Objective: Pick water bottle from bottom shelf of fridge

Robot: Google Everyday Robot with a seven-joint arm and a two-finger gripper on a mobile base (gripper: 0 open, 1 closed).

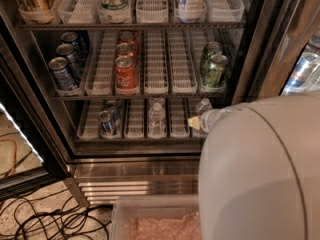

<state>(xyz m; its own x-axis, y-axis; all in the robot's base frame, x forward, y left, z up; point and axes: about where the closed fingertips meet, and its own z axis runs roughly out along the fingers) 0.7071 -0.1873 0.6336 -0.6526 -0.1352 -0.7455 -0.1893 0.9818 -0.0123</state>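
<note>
The fridge (252,59) stands open in the camera view. Its bottom shelf (135,136) holds white lane trays. Two small clear water bottles with white caps stand on it: one in the middle lane (156,118) and one at the right (202,107). My gripper (193,123) reaches in from the right at bottom-shelf height, its pale tip just in front of and below the right bottle and apart from the middle one. The bulky white arm (260,169) hides the shelf's right end.
Two blue cans (106,122) stand at the left of the bottom shelf. The rack above holds blue cans (62,74), red cans (125,71) and green cans (214,69). A clear bin (150,219) sits on the floor in front, with black cables (45,219) at the left.
</note>
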